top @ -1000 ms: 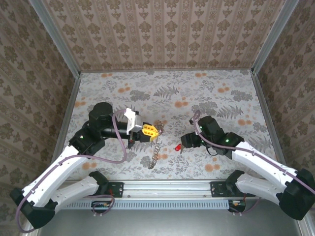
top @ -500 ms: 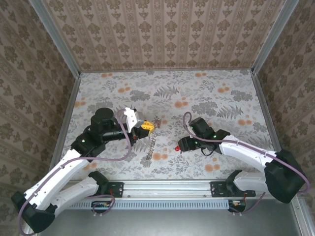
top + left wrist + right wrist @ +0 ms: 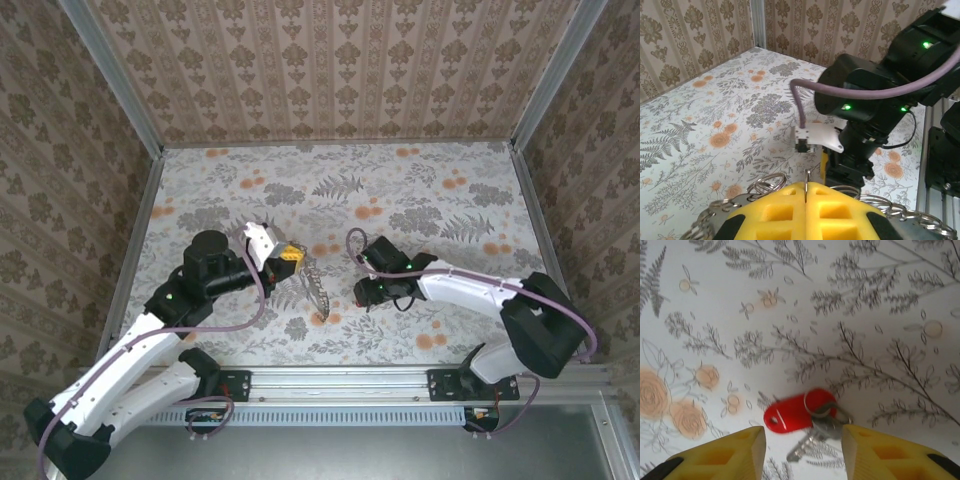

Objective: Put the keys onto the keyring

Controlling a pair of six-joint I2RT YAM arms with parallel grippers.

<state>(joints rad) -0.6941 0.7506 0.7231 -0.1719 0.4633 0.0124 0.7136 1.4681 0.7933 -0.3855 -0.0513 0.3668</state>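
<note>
The red key [image 3: 790,416] lies flat on the table [image 3: 450,190], about midway across its width and rather toward the near edge. A small wire loop joins its plastic head to a grey metal blade. The head's long axis runs almost straight across the gap between the right gripper's fingers, tipped only slightly, and the blade slants back toward the wrist camera.

The right gripper [image 3: 802,432] hangs directly over the key with its jaws spread and nothing in them, one yellow finger on either side. Closing from here would, I judge, squeeze the head end to end rather than across its narrow width, so a turn of the wrist may serve better.

Just beside it on the left, the keyring [image 3: 318,292] dangles as a string of wire rings from the left gripper [image 3: 292,256], whose pads are pressed together on one ring. Its lower end comes close to the right gripper. The right arm is plainly the nearer one to the key.
</note>
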